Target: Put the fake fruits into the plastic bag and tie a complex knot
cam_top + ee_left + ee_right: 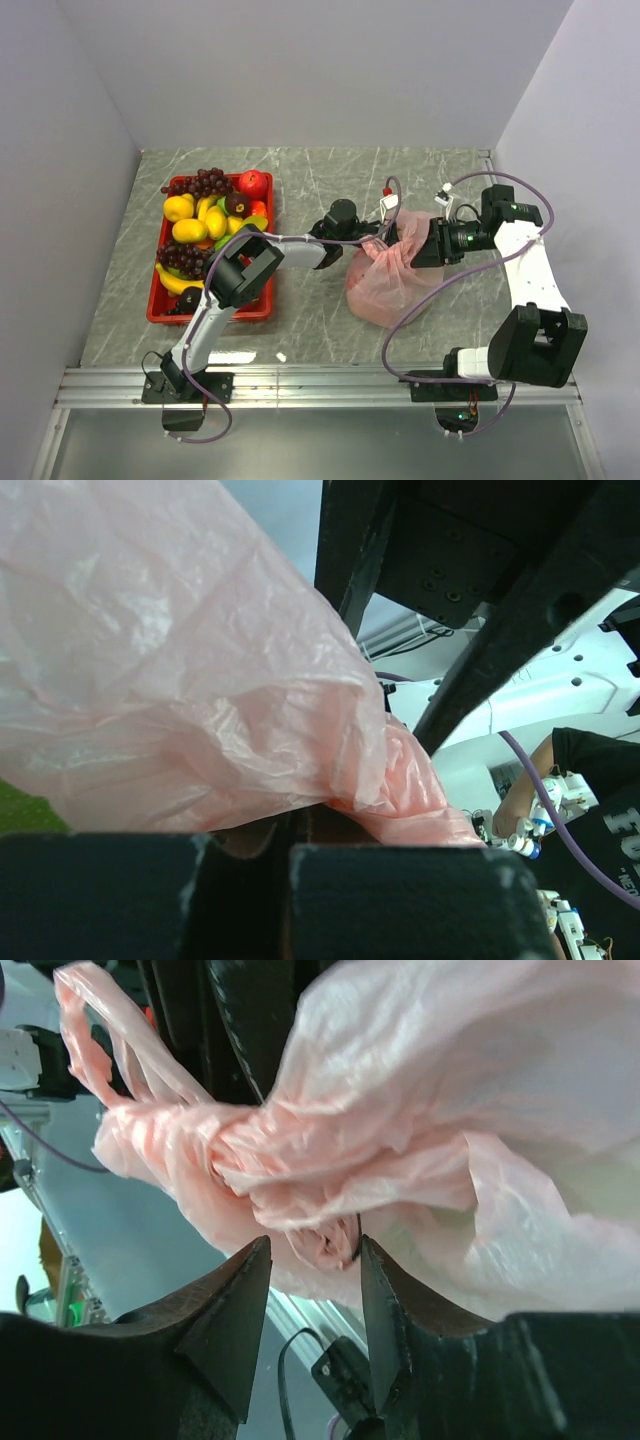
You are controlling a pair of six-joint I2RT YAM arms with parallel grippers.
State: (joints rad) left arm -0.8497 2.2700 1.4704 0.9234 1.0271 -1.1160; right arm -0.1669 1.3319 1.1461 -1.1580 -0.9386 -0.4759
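The pink plastic bag (388, 282) lies on the table between the two arms, bulging, with its mouth gathered upward. My left gripper (372, 243) is shut on the bag's film (180, 700); in the left wrist view the film comes out from between the closed fingers (285, 842). My right gripper (413, 245) is at the bag's top from the right. Its jaws (315, 1260) stand open, a clear gap between them. The twisted knot (270, 1175) of pink film hangs just past the fingertips, brushing the right finger (385, 1300). Fake fruits (210, 225) lie in the red tray.
The red tray (153, 300) with grapes, lemons, an apple and a banana sits at the left, under the left arm's elbow. A purple cable (420, 300) loops in front of the bag. Grey walls close in the table at the back and on both sides.
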